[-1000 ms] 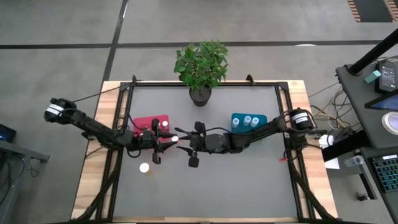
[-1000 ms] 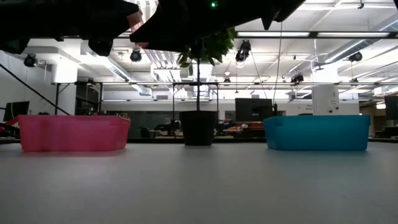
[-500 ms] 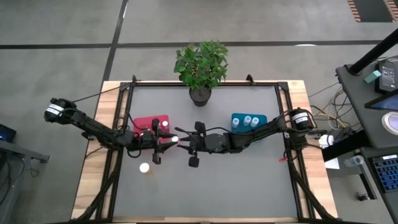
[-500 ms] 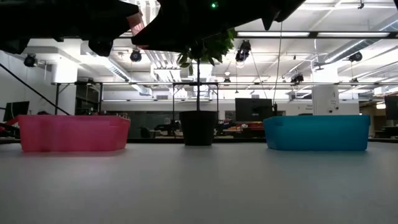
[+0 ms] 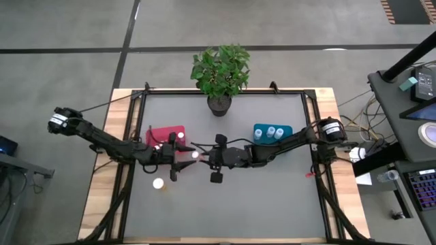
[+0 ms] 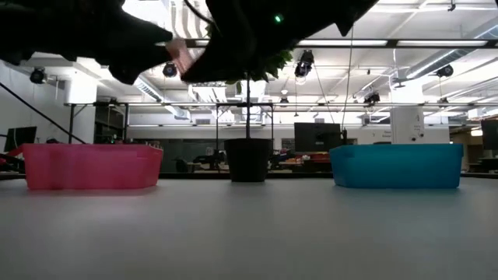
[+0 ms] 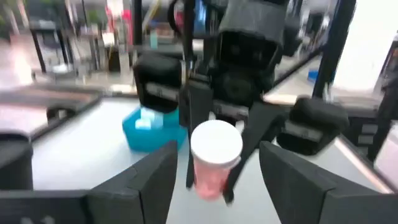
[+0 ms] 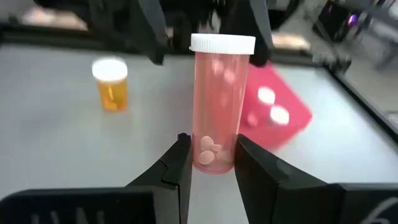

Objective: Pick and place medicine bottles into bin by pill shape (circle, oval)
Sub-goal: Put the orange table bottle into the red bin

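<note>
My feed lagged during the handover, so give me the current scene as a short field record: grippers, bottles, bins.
right gripper: jaws shut on the pink clear bottle with white cap, held above the table centre
left gripper: jaws open either side of that bottle, not gripping
red rectangular bin: at least two white-capped bottles inside
teal-blue rectangular bin: three white-capped bottles inside
loose orange bottle: upright on the grey table, near the red bin
</note>
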### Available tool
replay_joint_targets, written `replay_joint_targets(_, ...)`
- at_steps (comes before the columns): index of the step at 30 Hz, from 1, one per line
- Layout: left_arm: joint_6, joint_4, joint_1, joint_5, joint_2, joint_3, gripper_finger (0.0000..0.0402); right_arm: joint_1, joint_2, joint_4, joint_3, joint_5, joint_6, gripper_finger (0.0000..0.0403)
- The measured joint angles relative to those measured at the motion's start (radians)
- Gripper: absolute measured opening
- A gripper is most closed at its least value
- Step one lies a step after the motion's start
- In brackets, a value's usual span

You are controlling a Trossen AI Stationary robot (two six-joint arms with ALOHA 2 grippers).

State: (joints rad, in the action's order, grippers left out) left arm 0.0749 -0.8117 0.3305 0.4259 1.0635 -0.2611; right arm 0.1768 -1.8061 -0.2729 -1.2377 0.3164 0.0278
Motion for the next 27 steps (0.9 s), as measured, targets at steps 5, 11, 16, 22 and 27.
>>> replay_joint_targets(5, 0.123, 0.366, 0.000, 0.000, -0.018, -0.103, 0.0213, 0.001, 0.005, 0.221, 0.000, -0.010, -0.054, 0.0091)
replay_joint_targets(11, 0.181, 0.656, -0.002, -0.014, 0.042, -0.241, 0.0213, 0.013, 0.005, 0.321, 0.002, -0.010, -0.082, 0.0091)
replay_joint_targets(16, 0.182, 0.649, -0.012, -0.017, 0.112, -0.283, 0.0213, 0.024, 0.005, 0.313, 0.002, -0.011, -0.057, 0.0091)
replay_joint_targets(22, 0.165, 0.585, -0.023, -0.016, 0.202, -0.310, 0.0213, 0.031, 0.005, 0.313, 0.002, -0.011, -0.043, 0.0091)
replay_joint_targets(27, 0.123, 0.536, -0.023, -0.028, 0.257, -0.335, 0.0212, 0.031, 0.004, 0.313, 0.002, -0.011, -0.043, 0.0091)
